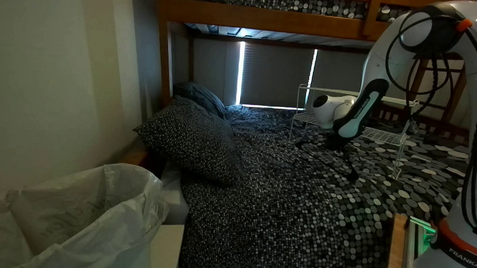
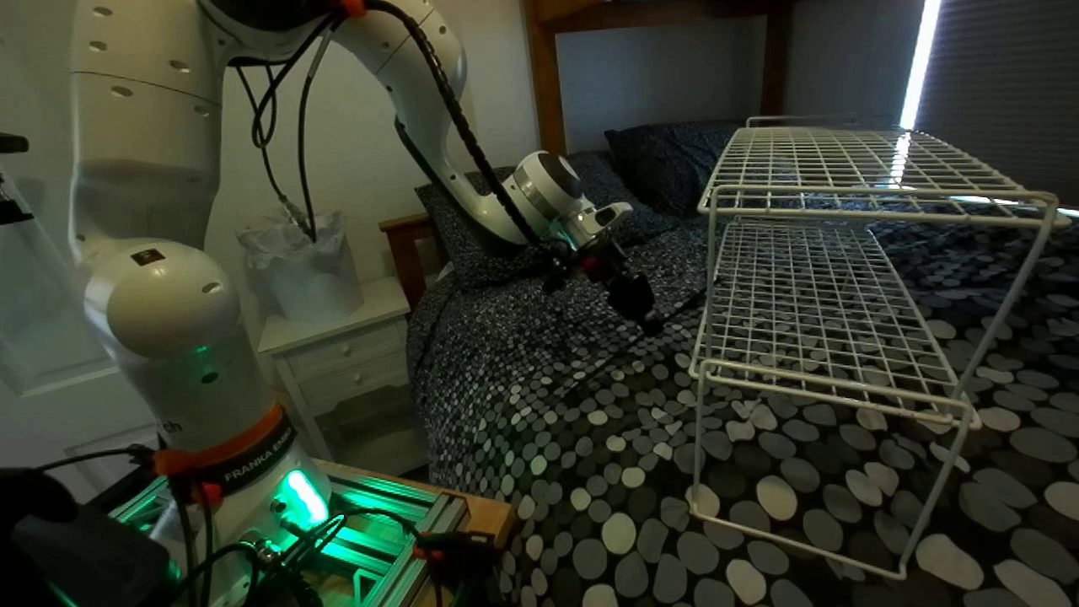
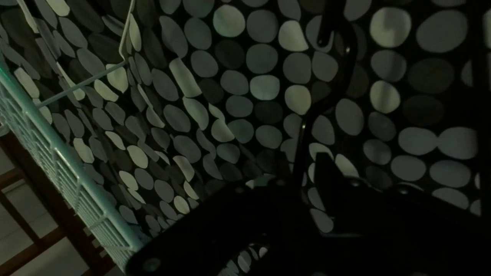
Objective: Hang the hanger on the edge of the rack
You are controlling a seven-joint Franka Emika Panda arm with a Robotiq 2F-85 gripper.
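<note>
The white wire rack stands on the dark bedspread, with an upper and a lower mesh shelf. It also shows in an exterior view behind the forearm, and its edge runs along the left of the wrist view. The dark hanger shows its hook and stem, the stem running down between my fingers. My gripper is closed to a narrow gap around the stem; exact contact is lost in the dark. In an exterior view my gripper is left of the rack, above the bed. The hanger's body is hard to make out.
Dark pillows lie at the bed's head by the wall. The brown bunk frame spans overhead. A white bin with a bag stands on a white nightstand. The robot's base is at the bed's edge.
</note>
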